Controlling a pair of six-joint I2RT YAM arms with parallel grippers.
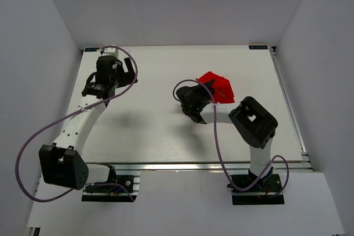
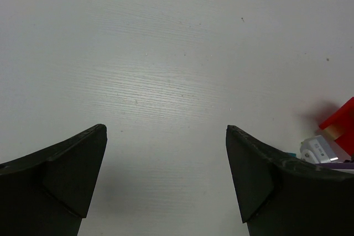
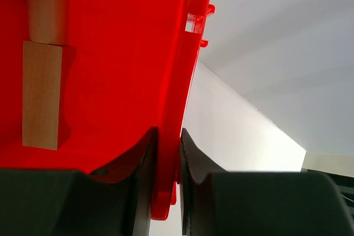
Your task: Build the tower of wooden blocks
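Right gripper is clamping the wall of the red bin.
Left gripper, at ten o'clock, is hanging open; tipping the blocks out seems next.

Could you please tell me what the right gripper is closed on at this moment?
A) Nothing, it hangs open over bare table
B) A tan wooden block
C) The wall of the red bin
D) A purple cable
C: in the right wrist view the right gripper pinches the thin wall of the red bin between its fingers, while a tan block lies untouched inside the bin.
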